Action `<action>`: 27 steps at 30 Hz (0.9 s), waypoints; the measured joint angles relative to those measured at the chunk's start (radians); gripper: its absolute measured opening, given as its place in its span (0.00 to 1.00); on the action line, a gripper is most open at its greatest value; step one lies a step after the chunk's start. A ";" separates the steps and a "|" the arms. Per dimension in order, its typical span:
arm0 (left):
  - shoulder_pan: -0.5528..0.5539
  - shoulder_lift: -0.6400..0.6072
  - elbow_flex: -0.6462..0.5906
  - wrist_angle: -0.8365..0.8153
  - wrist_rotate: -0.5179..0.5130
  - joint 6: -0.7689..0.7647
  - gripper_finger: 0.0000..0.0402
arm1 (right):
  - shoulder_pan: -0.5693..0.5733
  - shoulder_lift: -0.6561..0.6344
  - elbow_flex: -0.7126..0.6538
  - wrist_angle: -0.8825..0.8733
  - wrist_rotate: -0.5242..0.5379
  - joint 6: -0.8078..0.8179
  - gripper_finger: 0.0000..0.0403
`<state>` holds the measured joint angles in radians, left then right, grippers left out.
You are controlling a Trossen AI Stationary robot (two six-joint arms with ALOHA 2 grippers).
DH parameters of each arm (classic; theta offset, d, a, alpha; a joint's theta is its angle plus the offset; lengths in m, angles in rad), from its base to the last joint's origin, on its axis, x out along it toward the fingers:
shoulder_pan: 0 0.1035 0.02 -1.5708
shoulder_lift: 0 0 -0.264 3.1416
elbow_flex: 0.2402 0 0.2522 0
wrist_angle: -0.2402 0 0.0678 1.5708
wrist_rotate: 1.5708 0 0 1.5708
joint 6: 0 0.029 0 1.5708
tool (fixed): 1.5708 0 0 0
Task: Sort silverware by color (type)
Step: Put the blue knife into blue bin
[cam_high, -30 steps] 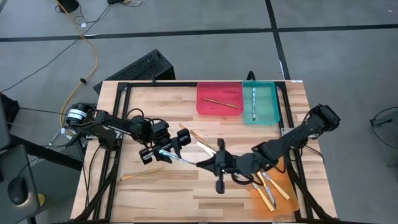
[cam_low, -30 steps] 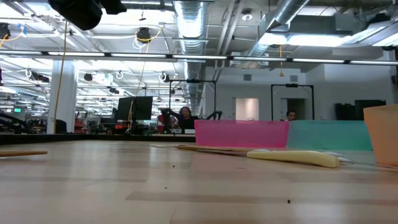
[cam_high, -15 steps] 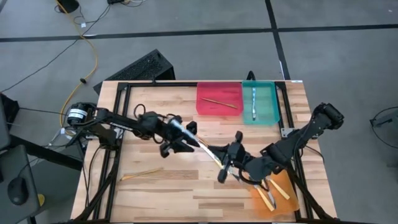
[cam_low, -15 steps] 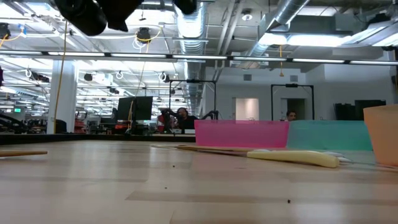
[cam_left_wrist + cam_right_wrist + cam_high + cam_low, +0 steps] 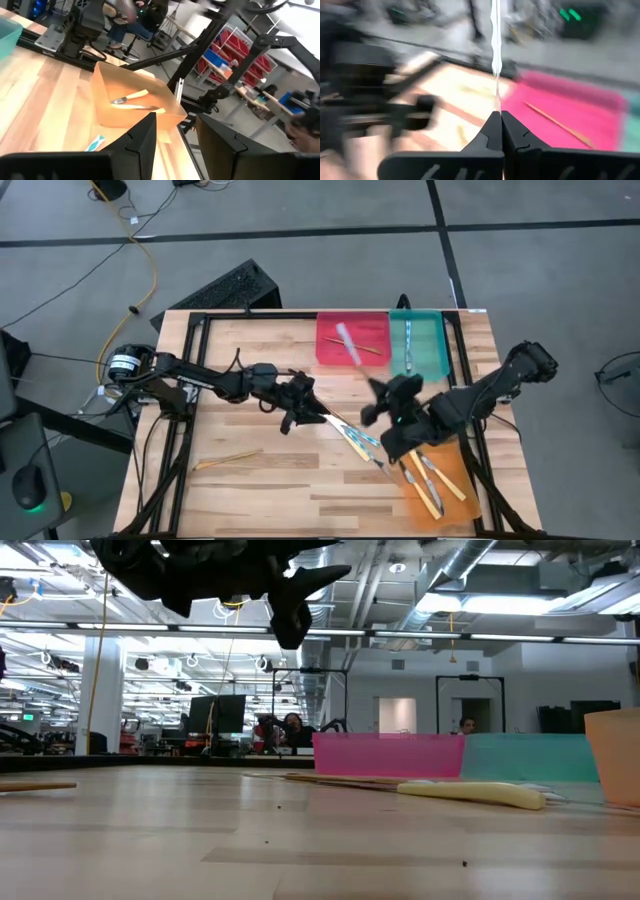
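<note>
The right gripper's (image 5: 497, 120) fingers (image 5: 487, 136) are pressed shut on one end of a slim pale metal utensil (image 5: 495, 45), which stands straight out from the fingertips. From above, its free end lies over the red plastic tray (image 5: 325, 352). Whether the pinched end is handle or blade I cannot tell. A piece like this should be light and rigid but slick, and held so near its tip it could swivel in the pinch, so a hold closer to the middle, or on a coated handle, would probably be steadier. The left gripper (image 5: 176, 120) hangs over the middle of the wooden counter (image 5: 230, 380), its fingers apart with nothing between them. Just beyond it a yellow-handled knife (image 5: 345, 430) and a light-blue-handled piece (image 5: 368, 442) lie side by side on the bare wood. Both lie flat, so they likely need a pinch across the handle's width, where the coating offers more bite than bare steel. A thin tan wooden stick (image 5: 228, 461) rests well apart from them near the counter's front left. It should be nearly weightless and prone to rolling. Another tan stick lies in the red tray, and a blue-handled piece (image 5: 408, 345) lies in the teal plastic tray (image 5: 432, 345) beside it. Yellow-handled knives (image 5: 430, 495) sit in the orange plastic tray (image 5: 455, 470) at the front right.
</note>
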<state>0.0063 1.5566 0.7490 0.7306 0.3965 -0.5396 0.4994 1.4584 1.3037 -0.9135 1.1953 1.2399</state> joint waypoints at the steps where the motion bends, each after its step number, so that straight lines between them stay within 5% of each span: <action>1: 0.000 0.000 0.000 -0.005 0.000 0.004 0.30 | -0.011 -0.004 0.000 -0.111 -0.021 0.104 0.01; 8: 0.000 0.000 0.000 -0.010 -0.013 0.005 0.30 | -0.120 -0.002 -0.002 -0.660 -0.231 0.523 0.01; 20: -0.020 0.000 0.000 -0.007 0.018 -0.003 0.30 | -0.478 -0.021 -0.248 -0.544 -0.452 0.310 0.01; 27: -0.029 -0.001 0.001 -0.008 0.025 -0.002 0.30 | -0.649 -0.094 -0.385 -0.355 -0.493 0.138 0.01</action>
<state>-0.0227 1.5558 0.7498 0.7231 0.4213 -0.5420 -0.1495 1.3641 0.9190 -1.2686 0.7026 1.3782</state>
